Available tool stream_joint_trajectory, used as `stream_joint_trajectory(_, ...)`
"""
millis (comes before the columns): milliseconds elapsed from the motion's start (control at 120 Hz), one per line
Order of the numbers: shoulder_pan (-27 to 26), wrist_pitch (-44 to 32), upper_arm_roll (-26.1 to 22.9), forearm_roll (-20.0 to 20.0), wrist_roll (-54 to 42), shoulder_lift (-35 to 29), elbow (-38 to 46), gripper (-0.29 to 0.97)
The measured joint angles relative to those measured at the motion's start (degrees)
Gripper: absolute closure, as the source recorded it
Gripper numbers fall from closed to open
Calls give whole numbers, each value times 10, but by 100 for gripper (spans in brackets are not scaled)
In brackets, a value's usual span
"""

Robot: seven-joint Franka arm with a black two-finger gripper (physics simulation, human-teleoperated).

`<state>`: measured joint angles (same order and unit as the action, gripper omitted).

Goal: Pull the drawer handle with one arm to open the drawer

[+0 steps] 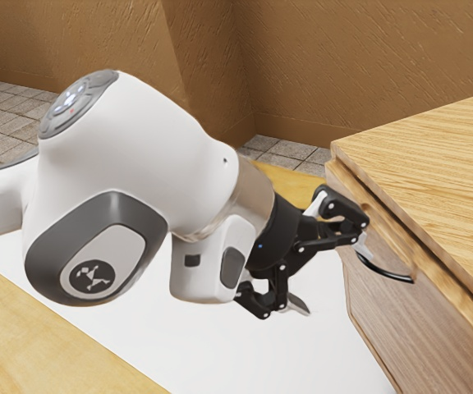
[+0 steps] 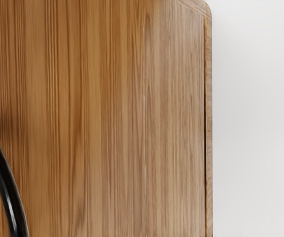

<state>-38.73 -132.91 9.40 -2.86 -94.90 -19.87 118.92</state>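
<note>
- Gripper point(image 1: 332, 275): jaws spread wide, holding nothing; the upper finger point(image 1: 343, 217) reaches toward the drawer front, and the lower finger point(image 1: 279, 302) hangs at 7 o'clock from it.
- Drawer handle point(image 1: 387, 269): a dark curved bar at 3 o'clock from the gripper, just beside the upper fingertip; whether they touch cannot be told.
- Drawer point(image 1: 384, 328): wooden front at 4 o'clock in the exterior view, beneath the cabinet top point(image 1: 433, 164).
- Wrist view: the handle point(image 2: 4, 187) arcs across the drawer's wood grain point(image 2: 107, 118).

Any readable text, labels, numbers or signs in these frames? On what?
No readable words or numbers anywhere.
Only sign: a white emblem, no letters, on the arm's grey joint cap.
Bare wood grain on the drawer front and cabinet top.
</note>
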Motion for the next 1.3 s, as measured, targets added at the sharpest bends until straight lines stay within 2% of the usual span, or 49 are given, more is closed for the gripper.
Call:
stream_joint_trajectory(308, 7, -1, -1, -1, -1, -51, 46, 3)
stream_joint_trajectory(392, 9, -1, -1, -4, -1, -67, 62, -1)
stream_joint_trajectory(767, 25, 2, -8, 0, 0, -134, 118, 3)
stream_joint_trajectory(1200, 68, 30, -25, 7, 1, -215, 182, -3)
stream_joint_trajectory(1300, 83, 49, -26, 7, 1, -240, 192, 2)
